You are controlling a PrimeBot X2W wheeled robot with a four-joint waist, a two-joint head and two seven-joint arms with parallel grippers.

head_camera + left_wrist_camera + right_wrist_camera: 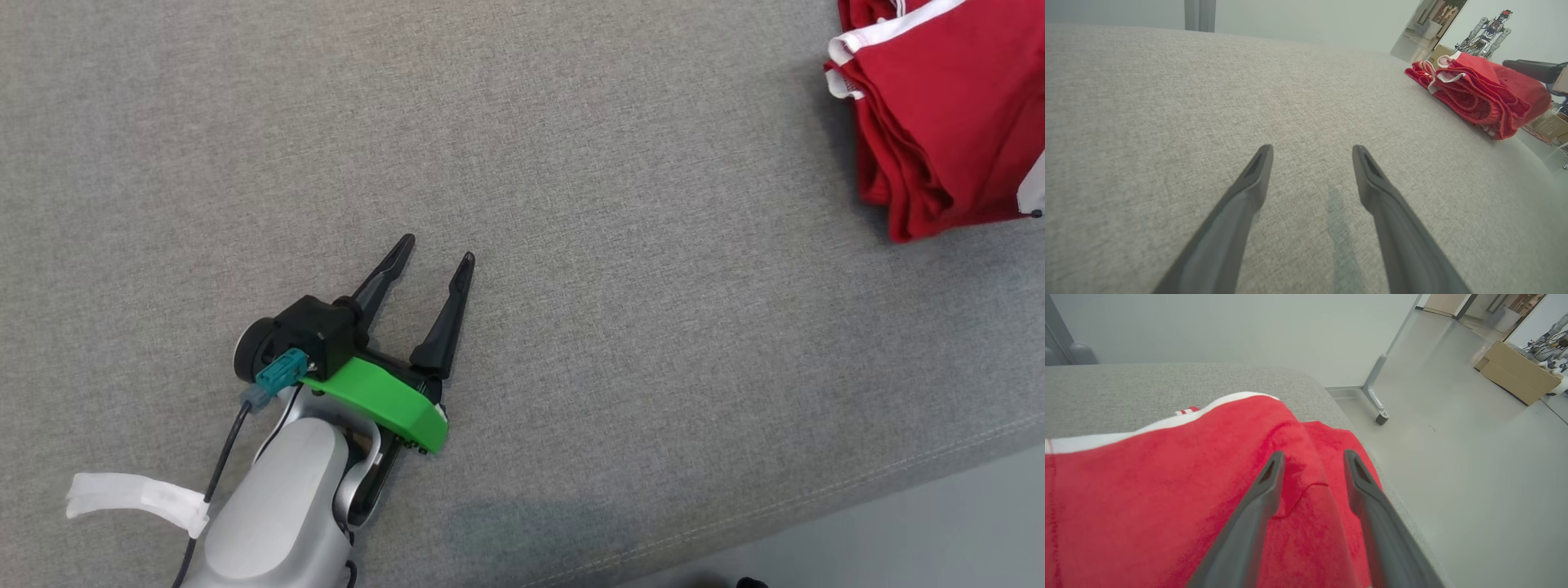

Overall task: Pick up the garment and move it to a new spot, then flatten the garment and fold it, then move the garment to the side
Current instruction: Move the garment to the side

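- Because the garment (939, 122) is soft red cloth lying in a stack of folds, it should be light and limp. It will likely sag and spill open if lifted by one layer alone.
- A good hold would be a pinch through the whole stack near a folded edge. The white trim (1167, 422) marks a hem that may be firmer than the rest, though the smooth weave looks as if it could slip.
- The left gripper (437, 248) lies low over the grey padded surface (571, 163). Its jaws are parted a moderate way with nothing between them.
- From those jaws the garment lies well ahead and off to the right, well apart from the tips.
- The right gripper (1314, 454) has its jaws apart less far, also empty. Red cloth spreads beneath and to the left of them and shows through the gap.
- Whether the right tips touch the cloth cannot be told.
- Just to the right of the right jaws the padded surface ends and the floor (1453, 457) begins, so the garment sits close to that edge.
- Count: one garment, folded into several layers whose number is unclear. There are two grippers, each with two dark fingers, and one seam in the cloth between the right jaws.
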